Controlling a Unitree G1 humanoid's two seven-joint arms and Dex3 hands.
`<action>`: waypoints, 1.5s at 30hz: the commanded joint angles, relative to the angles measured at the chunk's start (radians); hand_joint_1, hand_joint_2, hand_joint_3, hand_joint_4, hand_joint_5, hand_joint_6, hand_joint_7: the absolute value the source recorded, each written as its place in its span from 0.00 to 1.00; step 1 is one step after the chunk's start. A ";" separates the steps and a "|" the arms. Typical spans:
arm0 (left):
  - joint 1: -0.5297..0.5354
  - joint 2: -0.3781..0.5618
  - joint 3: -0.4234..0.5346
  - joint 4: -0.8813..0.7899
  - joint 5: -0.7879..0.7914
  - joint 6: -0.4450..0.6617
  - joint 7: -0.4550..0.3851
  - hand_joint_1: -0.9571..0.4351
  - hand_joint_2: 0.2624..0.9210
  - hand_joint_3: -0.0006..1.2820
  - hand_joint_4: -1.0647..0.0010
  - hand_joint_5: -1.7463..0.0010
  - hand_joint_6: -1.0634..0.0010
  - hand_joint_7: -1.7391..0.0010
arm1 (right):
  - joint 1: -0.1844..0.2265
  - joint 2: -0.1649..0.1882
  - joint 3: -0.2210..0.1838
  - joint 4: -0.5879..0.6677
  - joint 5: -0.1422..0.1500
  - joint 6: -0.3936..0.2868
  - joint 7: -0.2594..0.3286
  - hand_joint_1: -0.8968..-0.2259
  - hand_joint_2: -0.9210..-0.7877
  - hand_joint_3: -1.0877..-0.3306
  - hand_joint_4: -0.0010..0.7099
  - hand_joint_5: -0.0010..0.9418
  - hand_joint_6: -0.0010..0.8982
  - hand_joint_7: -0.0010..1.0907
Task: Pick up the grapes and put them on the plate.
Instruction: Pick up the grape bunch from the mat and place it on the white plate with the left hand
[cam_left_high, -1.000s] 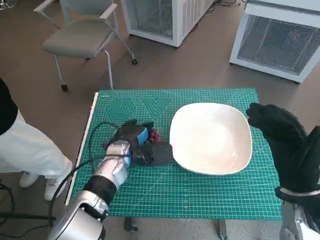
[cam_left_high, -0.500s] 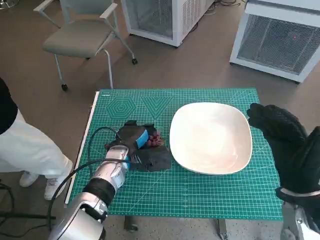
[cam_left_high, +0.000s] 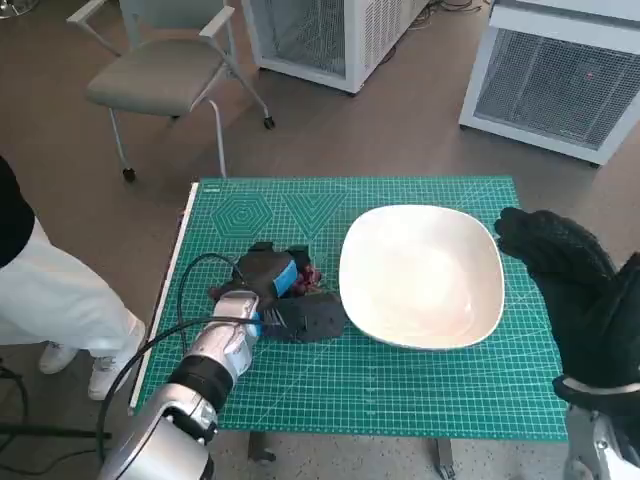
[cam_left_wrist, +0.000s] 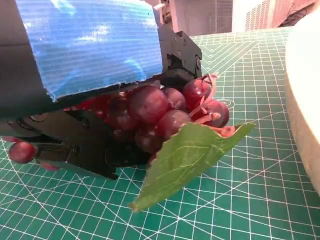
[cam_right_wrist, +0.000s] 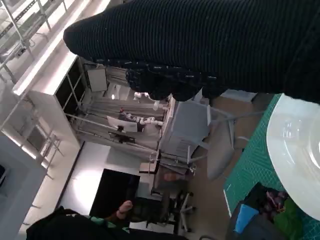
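A bunch of dark red grapes (cam_left_high: 309, 277) with a green leaf (cam_left_wrist: 189, 161) lies low on the green mat, just left of the white plate (cam_left_high: 420, 275). My left hand (cam_left_high: 277, 292) grips the bunch: the grapes (cam_left_wrist: 159, 114) sit tucked under its blue-taped back, against the black fingers (cam_left_wrist: 75, 150). The leaf sticks out toward the plate's rim (cam_left_wrist: 304, 95). My gloved right hand (cam_left_high: 558, 268) hovers by the plate's right edge with nothing in it. The right wrist view shows the plate (cam_right_wrist: 295, 145) and the grapes (cam_right_wrist: 274, 200) beside the left hand (cam_right_wrist: 246, 220).
The green cutting mat (cam_left_high: 400, 390) covers the small table. A grey chair (cam_left_high: 165, 75) stands beyond the table's far left corner, and white cabinets (cam_left_high: 555, 75) stand behind. A person's leg in white trousers (cam_left_high: 60, 300) is close to the table's left side.
The left hand's fingers have drawn in round the grapes, and hand and bunch have shifted slightly nearer me. The right hand and the plate have stayed put.
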 joint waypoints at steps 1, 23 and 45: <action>0.016 -0.007 -0.008 0.023 -0.003 0.008 -0.019 0.69 1.00 0.20 0.60 0.14 0.56 0.26 | 0.023 -0.003 0.000 0.001 0.006 0.018 -0.001 0.51 0.00 0.68 0.66 0.03 0.12 0.71; 0.004 0.014 0.029 -0.004 -0.041 -0.001 -0.055 0.93 0.70 0.57 0.66 0.03 0.52 0.64 | 0.025 0.003 0.003 -0.011 0.004 0.027 -0.008 0.52 0.00 0.67 0.66 0.03 0.12 0.72; 0.018 0.077 0.053 -0.265 -0.057 0.013 -0.108 0.69 0.71 0.46 0.61 0.11 0.52 0.23 | 0.015 0.006 0.010 -0.003 -0.004 0.024 -0.014 0.52 0.00 0.68 0.66 0.03 0.13 0.72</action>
